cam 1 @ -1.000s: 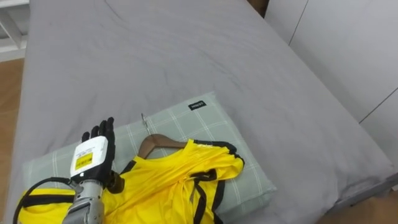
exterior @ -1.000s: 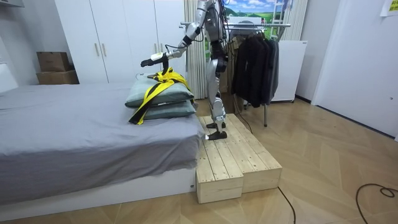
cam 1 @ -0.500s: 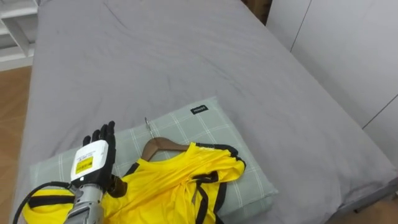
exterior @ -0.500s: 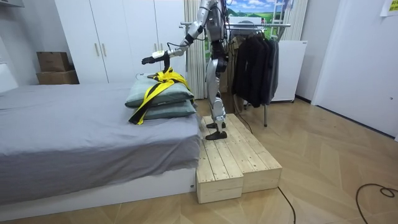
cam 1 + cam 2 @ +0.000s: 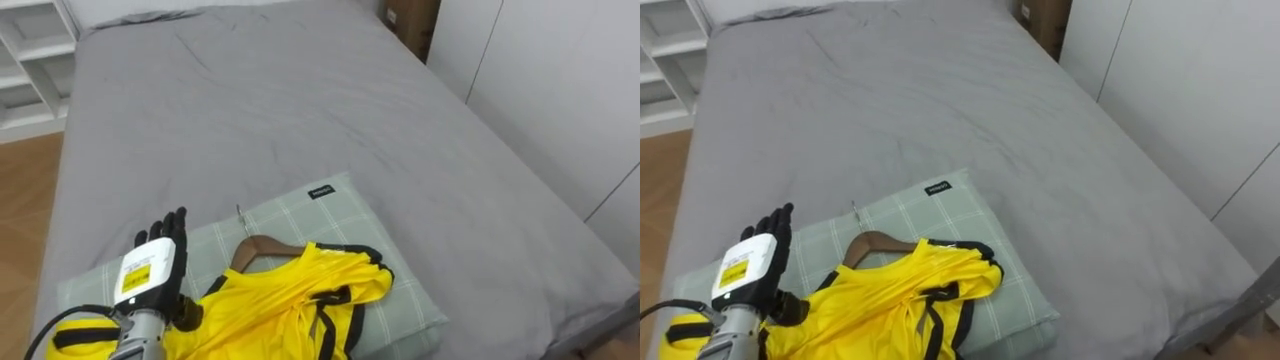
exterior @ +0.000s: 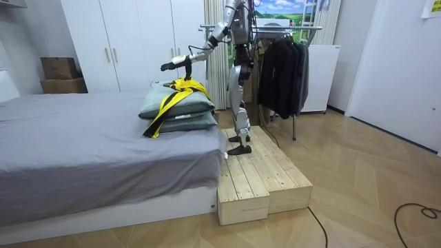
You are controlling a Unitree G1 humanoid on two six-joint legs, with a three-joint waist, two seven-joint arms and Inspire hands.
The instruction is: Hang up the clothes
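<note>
Room view, stance: the robot is seen standing on a wooden platform (image 6: pixel 258 176) at the near end of the bed (image 5: pixel 300 120), one arm stretched out over it. A clothes rack (image 6: pixel 275 27) with dark garments is just behind.
Bed: grey cover, lightly creased.
Pillow (image 5: pixel 345 215): checked green, at the near edge of the bed. It is judged likely to give under a press, so a downward grasp could sink and miss.
Task item: yellow garment (image 5: pixel 285 305) with black trim, crumpled on the pillow and draped over a wooden hanger (image 5: pixel 262 247).
Risk, garment: if the cloth is lifted instead of the hanger, it could slide off. Loose black-edged loops could snag.
Metal hook (image 5: pixel 240 213): lies flat on the pillow, pointing far. It is thin, and a pinch is judged prone to slip.
Left hand (image 5: pixel 152 268): released, fingers straight, held above the pillow just left of the hanger. Nothing is grasped.
Risk, hand: a sweep to the right could push the hanger along the pillow.
Writing: small dark label (image 5: pixel 320 192) near the pillow's far corner. Its pale print is too small to be read.
</note>
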